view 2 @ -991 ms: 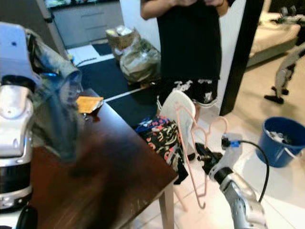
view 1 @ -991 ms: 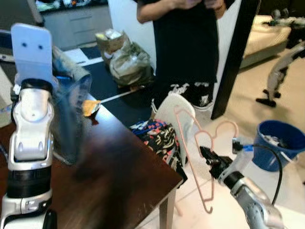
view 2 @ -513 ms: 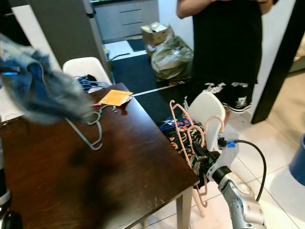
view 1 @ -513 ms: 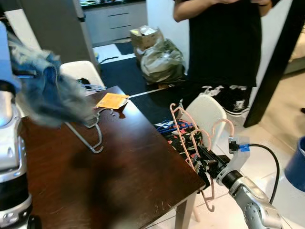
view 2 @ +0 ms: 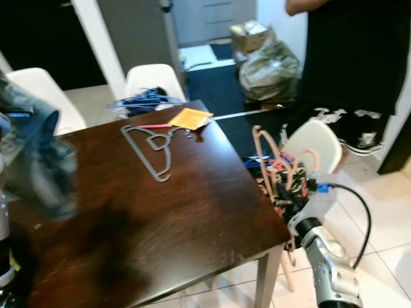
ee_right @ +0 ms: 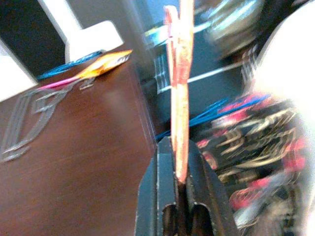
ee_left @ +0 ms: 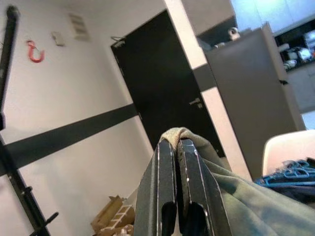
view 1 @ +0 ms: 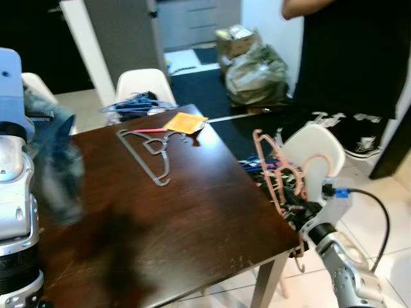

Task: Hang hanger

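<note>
Pink hanger (view 1: 275, 168) stands upright off the dark wooden table's (view 1: 192, 218) right edge, pinched between the fingers of our right gripper (ee_right: 179, 162), beside a white chair (view 1: 318, 157) draped with patterned clothing (view 2: 273, 179). Our left gripper (ee_left: 174, 147), raised at the left, is clamped on a blue-grey garment (view 1: 54, 160). On the table lie a grey hanger (view 1: 149, 151) and an orange packet (view 1: 185, 122). A person in black (view 1: 359, 51) stands behind the chair.

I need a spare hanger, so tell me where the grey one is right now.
The grey hanger lies flat on the far half of the dark wooden table, just short of the orange packet at the far edge.
</note>
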`<state>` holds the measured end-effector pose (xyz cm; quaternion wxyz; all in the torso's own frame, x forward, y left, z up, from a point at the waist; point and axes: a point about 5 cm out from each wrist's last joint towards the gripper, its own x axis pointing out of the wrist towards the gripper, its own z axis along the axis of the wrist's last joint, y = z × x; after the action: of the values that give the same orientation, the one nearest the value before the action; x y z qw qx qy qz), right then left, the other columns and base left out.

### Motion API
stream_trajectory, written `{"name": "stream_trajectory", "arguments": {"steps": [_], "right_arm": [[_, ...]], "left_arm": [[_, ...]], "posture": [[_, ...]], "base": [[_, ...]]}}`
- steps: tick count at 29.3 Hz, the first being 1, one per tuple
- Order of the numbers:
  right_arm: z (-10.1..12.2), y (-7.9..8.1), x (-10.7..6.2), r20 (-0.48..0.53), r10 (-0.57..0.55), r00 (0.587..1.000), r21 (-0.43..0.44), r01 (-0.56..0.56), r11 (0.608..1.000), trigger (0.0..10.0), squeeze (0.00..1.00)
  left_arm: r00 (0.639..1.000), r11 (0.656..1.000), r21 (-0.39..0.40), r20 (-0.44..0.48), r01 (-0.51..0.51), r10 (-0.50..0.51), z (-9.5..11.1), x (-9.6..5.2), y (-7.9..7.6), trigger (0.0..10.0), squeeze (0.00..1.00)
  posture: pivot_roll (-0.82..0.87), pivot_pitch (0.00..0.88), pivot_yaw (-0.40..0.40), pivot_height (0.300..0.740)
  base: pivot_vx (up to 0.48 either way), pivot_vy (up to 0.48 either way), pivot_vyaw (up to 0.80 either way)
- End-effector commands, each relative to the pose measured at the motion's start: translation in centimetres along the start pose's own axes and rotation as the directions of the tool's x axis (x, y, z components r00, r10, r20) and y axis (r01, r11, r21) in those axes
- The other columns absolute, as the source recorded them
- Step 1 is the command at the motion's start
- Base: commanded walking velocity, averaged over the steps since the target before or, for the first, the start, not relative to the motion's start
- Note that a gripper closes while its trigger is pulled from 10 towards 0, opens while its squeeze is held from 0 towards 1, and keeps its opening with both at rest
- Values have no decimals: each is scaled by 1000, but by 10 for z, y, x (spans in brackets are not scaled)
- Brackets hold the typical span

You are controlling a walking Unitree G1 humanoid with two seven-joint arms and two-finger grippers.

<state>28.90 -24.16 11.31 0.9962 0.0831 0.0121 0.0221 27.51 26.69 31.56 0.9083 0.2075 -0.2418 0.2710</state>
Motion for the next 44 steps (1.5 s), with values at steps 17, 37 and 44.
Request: {"name": "stream_trajectory", "arguments": {"steps": [17, 37, 44], "right_arm": [[87, 77, 18, 227, 290, 930, -409, -179, 895, 10000, 0], [64, 102, 15, 79, 392, 916, -354, -342, 870, 10000, 0], [60, 105, 13, 44, 408, 912, -359, -367, 858, 10000, 0]], "left_arm": [[998, 999, -12, -55, 39, -40, -5, -2, -15, 10000, 0], [997, 1000, 17, -70, 17, -16, -8, -4, -5, 10000, 0], [999, 1000, 21, -49, 14, -13, -3, -1, -1, 10000, 0]], "posture": [[-11, 0, 66, 731], [2, 0, 54, 731], [5, 0, 51, 731]], "base": [[0, 42, 0], [-310, 358, 120], [0, 0, 798]]}}
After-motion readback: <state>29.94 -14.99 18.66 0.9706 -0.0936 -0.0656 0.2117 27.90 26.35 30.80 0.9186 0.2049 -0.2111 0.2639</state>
